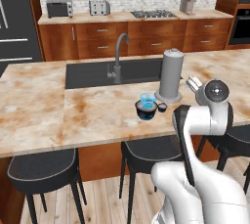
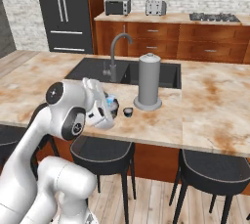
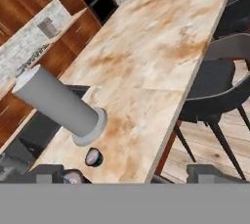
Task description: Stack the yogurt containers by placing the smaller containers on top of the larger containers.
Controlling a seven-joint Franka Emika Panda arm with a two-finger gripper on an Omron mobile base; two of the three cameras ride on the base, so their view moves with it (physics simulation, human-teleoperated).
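On the island's marble counter (image 1: 97,115) near its front edge sits the dark navy tub (image 1: 146,112), the larger container. The light-blue cup (image 1: 148,99) is right behind or on it; I cannot tell which. Just right of the tub stands the tiny dark cup (image 1: 162,106), which also shows as the tiny cup (image 3: 93,157) in the hand view. My gripper (image 1: 192,82) hangs in the air right of the cups, open, nothing between its fingertips (image 3: 49,173). From the right base, the gripper (image 2: 100,101) partly covers the light-blue cup (image 2: 112,101). The tub's top (image 3: 73,176) peeks in at the bottom.
A tall grey cylinder (image 1: 171,74) stands just behind the cups, next to the sink (image 1: 93,74) with its faucet (image 1: 118,56). Dark stools (image 1: 146,152) line the counter's front edge. Bare marble stretches to the right (image 2: 215,105) and left.
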